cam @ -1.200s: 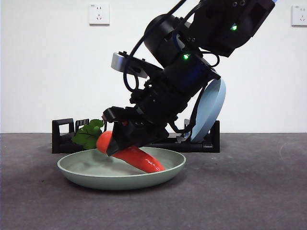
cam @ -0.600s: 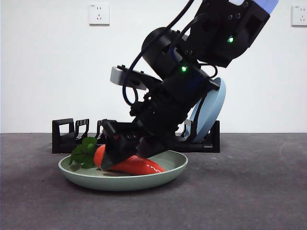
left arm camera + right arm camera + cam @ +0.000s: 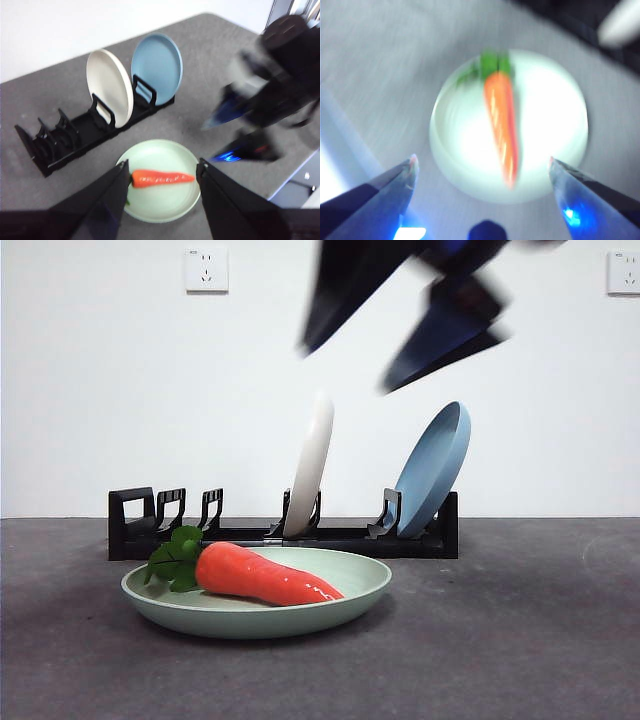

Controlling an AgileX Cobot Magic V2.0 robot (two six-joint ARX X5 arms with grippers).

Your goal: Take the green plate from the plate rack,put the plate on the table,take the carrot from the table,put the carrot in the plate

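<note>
Both grippers hang above the scene with nothing between their jaws. Right gripper (image 3: 481, 167) has its jaws spread wide and sits high over the green plate (image 3: 345, 585), blurred in the front view where it shows as dark streaks near the top edge; the left wrist view catches it as a smeared dark shape beside the plate. Left gripper (image 3: 161, 172) is only partly open, its two black jaws framing the plate from well above. Below them, the carrot (image 3: 265, 578) lies on its side in the green plate, touching no jaw, its crinkled green leaves (image 3: 176, 557) resting at the plate's rim and its tapered tip reaching past the middle of the dish. That plate sits flat on the table (image 3: 520, 640), just in front of the plate rack (image 3: 170, 525). In the rack, a cream-white plate (image 3: 310, 465) stands nearly upright in a middle holder, and a blue plate (image 3: 432, 468) leans in the end holder beside it.
</note>
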